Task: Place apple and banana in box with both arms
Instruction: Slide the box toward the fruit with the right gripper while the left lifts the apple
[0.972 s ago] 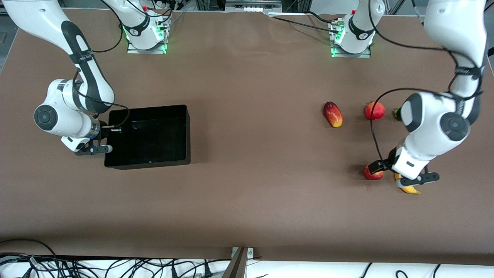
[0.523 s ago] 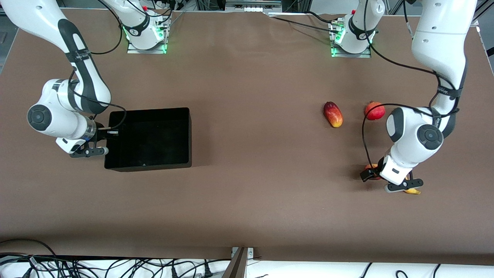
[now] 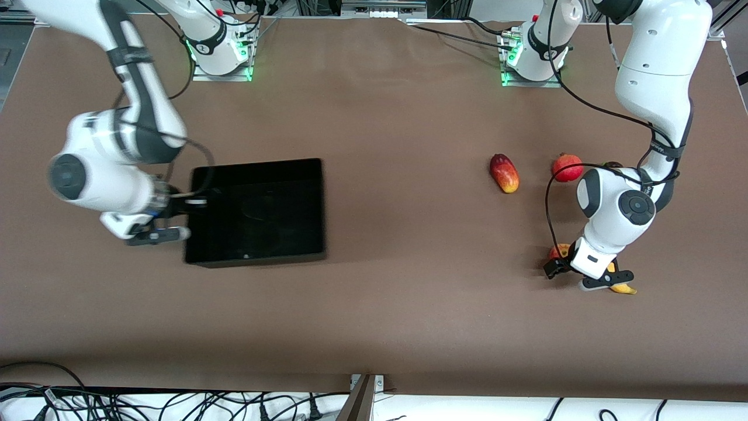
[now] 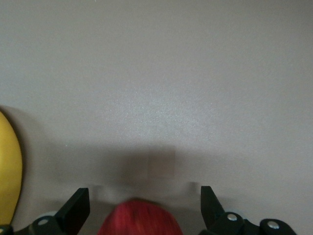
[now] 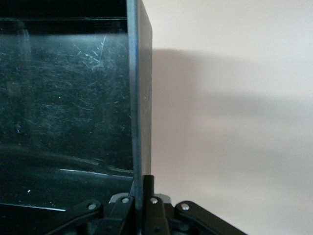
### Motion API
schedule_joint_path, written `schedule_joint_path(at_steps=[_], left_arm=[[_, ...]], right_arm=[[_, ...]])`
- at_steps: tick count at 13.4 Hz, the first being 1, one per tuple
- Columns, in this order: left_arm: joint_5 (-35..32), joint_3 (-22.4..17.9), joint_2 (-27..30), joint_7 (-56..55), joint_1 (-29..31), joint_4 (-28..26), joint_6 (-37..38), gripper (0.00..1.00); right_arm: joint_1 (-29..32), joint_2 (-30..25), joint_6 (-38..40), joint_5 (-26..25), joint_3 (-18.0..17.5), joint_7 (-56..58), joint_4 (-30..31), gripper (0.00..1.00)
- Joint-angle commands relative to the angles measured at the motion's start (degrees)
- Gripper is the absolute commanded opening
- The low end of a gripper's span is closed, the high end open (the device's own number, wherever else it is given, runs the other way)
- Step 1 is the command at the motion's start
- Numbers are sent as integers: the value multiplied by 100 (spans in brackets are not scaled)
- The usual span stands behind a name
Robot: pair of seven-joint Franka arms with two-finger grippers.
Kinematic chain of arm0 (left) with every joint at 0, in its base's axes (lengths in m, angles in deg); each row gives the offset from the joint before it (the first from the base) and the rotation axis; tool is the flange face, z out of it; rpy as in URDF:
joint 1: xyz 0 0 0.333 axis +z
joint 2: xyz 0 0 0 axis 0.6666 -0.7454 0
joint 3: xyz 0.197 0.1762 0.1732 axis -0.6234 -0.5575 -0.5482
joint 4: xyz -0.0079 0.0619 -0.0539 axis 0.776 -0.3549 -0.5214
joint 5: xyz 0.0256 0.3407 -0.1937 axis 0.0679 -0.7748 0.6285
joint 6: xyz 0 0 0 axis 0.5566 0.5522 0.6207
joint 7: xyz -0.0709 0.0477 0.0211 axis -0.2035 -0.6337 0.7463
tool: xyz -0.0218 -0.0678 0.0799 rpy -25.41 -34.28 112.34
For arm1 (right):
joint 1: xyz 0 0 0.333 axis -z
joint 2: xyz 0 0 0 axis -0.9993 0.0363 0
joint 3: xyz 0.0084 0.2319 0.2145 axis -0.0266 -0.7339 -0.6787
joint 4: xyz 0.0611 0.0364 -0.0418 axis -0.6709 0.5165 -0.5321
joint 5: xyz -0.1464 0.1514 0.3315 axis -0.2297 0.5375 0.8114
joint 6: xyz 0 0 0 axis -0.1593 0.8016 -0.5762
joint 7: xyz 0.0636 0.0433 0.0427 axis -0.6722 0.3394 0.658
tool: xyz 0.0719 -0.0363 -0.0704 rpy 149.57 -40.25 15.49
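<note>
left pincer (image 3: 587, 276) spread around apple (image 3: 557, 252); right pincer (image 5: 143, 198) clamps box (image 3: 257, 210) wall

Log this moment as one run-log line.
left gripper: open, straddling apple, banana beside | right gripper: shut on box wall | box: holds no fruit

Robotics lab: two bench-mounted arms (image 3: 654, 88), brown table (image 3: 385, 117), loose cables (image 3: 175, 403), metal framing

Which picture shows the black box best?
The front view: the whole box shows there, its wall pinched by the right hand. The right wrist view shows only that wall and some floor; the left wrist view shows none.
</note>
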State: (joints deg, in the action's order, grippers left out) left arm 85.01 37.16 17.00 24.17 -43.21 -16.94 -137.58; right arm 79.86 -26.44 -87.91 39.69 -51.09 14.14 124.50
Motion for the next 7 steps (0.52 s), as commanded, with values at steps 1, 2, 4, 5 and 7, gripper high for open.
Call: schedule_joint_path(at_steps=[1,2,4,5,7], left_arm=[[-118,-35,135,-53,-18,-182,-88,100],[-118,-35,187,-45,-18,-356,-96,100],[-127,-44,310,-27,-27,-594,-105,100],[-119,-44,311,-27,-27,-612,-114,100],[-118,-44,354,-27,-18,-770,-184,84]], right_arm=[[-914,194,12,106,27,-968,-226,0],[-1221,343,-58,167,35,-1292,-358,0],[-1592,703,-85,430,27,-1794,-796,0],[-1811,905,-93,553,27,-2014,-1007,0],[-2172,1327,-137,581,35,-2435,-1446,0]])
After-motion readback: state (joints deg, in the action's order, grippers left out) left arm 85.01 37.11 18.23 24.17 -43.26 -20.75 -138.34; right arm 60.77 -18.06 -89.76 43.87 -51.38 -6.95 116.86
